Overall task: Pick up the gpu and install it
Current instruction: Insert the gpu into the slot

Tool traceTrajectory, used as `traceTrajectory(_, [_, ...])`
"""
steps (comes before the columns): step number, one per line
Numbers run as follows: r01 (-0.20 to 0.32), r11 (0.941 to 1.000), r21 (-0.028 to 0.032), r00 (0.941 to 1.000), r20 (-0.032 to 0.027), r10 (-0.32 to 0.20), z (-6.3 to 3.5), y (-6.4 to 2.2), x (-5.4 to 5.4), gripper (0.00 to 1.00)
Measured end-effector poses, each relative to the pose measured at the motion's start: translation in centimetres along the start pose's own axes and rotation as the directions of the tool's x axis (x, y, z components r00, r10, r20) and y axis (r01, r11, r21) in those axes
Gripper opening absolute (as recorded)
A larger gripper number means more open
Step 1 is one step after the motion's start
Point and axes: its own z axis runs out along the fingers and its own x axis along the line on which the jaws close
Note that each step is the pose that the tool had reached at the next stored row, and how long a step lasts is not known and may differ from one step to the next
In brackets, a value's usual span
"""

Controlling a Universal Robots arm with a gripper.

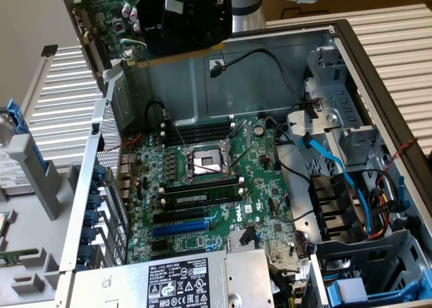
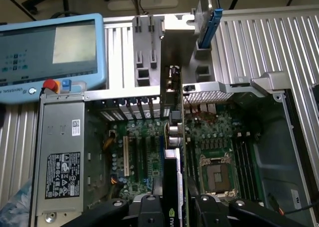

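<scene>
Green gpu (image 1: pixel 152 21) gripped edgewise in tool (image 2: pixel 177 206), high over open case (image 1: pixel 283 65), prob. so connector faces board slots (image 1: pixel 179 228).

Green boards, grey ribs
The gpu (image 1: pixel 162 24) is green with a black shroud; the motherboard (image 1: pixel 202 186) green too; the worktop (image 1: pixel 57 98) ribbed pale grey; one cable (image 1: pixel 337 167) blue.

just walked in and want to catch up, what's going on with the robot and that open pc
The robot arm's gripper is clamped on the gpu, a small green card with a black fan shroud, and holds it in the air above the open computer case. The motherboard lies exposed below, and its blue expansion slot looks empty. The card is not yet seated in any slot.
</scene>
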Motion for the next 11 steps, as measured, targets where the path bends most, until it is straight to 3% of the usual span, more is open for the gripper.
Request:
traceTrajectory(4, [-0.007, 1.0000, -0.0018, 1.0000, 0.0039, 0.007, 0.61, -0.20, 0.11, 0.29])
traceTrajectory(8, [-0.027, 0.9996, -0.0115, 0.9996, 0.0106, 0.027, 0.90, -0.28, 0.12, 0.29])
traceTrajectory(11, [-0.028, 0.9995, -0.0119, 0.9995, 0.0108, 0.029, 0.90, -0.28, 0.13, 0.29])
